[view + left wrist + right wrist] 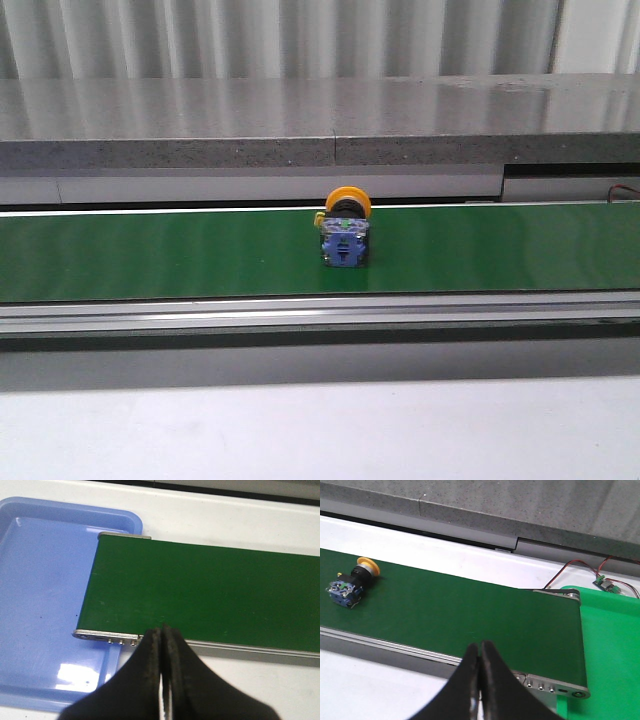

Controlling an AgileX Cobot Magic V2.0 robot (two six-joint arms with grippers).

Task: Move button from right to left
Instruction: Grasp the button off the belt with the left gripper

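Observation:
The button (345,233) lies on its side on the green conveyor belt (160,250), near the middle of the front view, its yellow head ring to the back and its blue-grey block toward me. It also shows in the right wrist view (350,582), far from the fingers. My left gripper (162,630) is shut and empty over the belt's left end. My right gripper (480,645) is shut and empty over the belt's near edge at the right end. Neither gripper shows in the front view.
A blue tray (35,605) sits under the belt's left end. A green tray (615,650) sits at the belt's right end, with a small circuit board and wires (605,582) behind it. A grey ledge (300,130) runs behind the belt.

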